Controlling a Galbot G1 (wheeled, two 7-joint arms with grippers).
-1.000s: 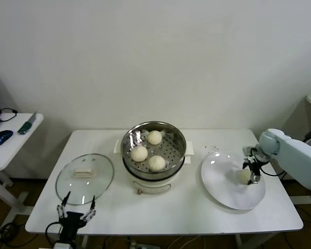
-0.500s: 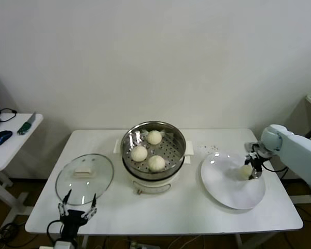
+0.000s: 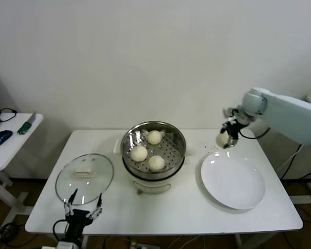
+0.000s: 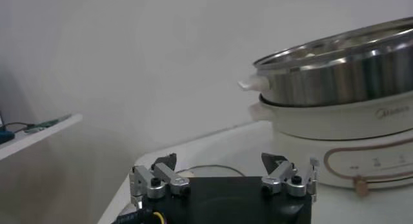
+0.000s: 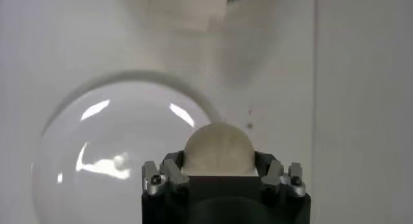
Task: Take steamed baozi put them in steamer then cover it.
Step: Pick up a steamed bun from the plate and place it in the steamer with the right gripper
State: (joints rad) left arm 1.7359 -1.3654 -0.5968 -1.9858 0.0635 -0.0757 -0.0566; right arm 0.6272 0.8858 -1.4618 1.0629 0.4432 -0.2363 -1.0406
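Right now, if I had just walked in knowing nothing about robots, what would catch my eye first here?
Probably the right gripper holding a cream-white steamed baozi in the air, above the table between the steamer and the white plate. Next, the shiny steel steamer at the table's middle, with three buns on its perforated floor. Its glass lid lies flat to the left, near the open left gripper waiting at the front edge.

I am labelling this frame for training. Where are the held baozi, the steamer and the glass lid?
held baozi (image 3: 222, 139): head view, on its rounded side beside the right pincer.
steamer (image 3: 179, 136): head view, on the steel rim at the robot's right.
glass lid (image 3: 84, 172): head view, on the centre handle.
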